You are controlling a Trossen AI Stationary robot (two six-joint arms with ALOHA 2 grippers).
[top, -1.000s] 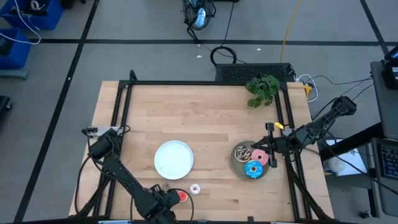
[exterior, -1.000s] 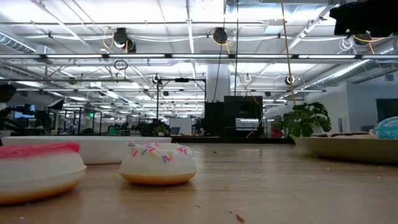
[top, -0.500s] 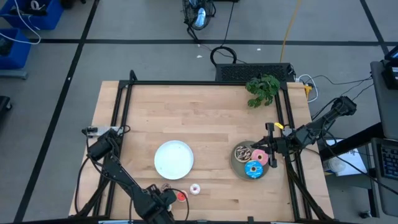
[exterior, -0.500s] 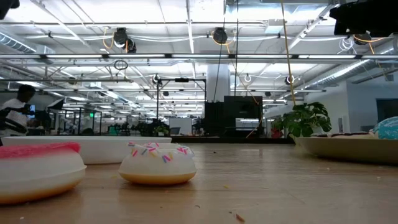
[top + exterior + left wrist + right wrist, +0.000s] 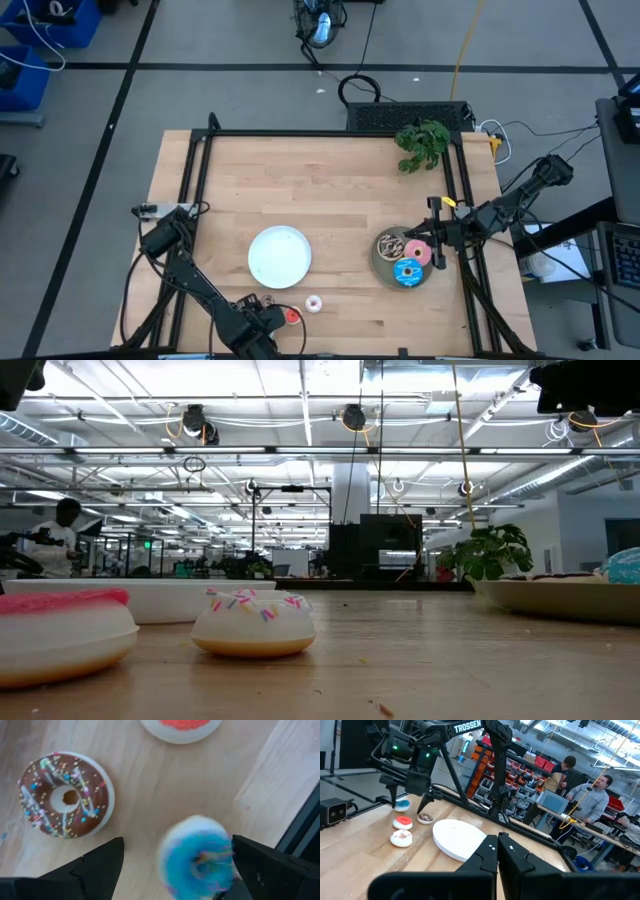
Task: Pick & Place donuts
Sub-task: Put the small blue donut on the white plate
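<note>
White plate (image 5: 280, 256), grey plate (image 5: 383, 270), leafy plant (image 5: 422, 143) on wooden table (image 5: 320, 190)

A tiny donut (image 5: 199, 859) sits between the left hand (image 5: 175, 870)'s spread fingers on the table (image 5: 150, 795); another donut (image 5: 64, 795) lies just beside it, a third (image 5: 182, 725) farther ahead.

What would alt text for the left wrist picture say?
A tiny blue donut, blurred, sits between the open left pincer's two dark fingers above a wooden table. A brown sprinkled donut lies nearby, and a red-topped one at the edge.
</note>
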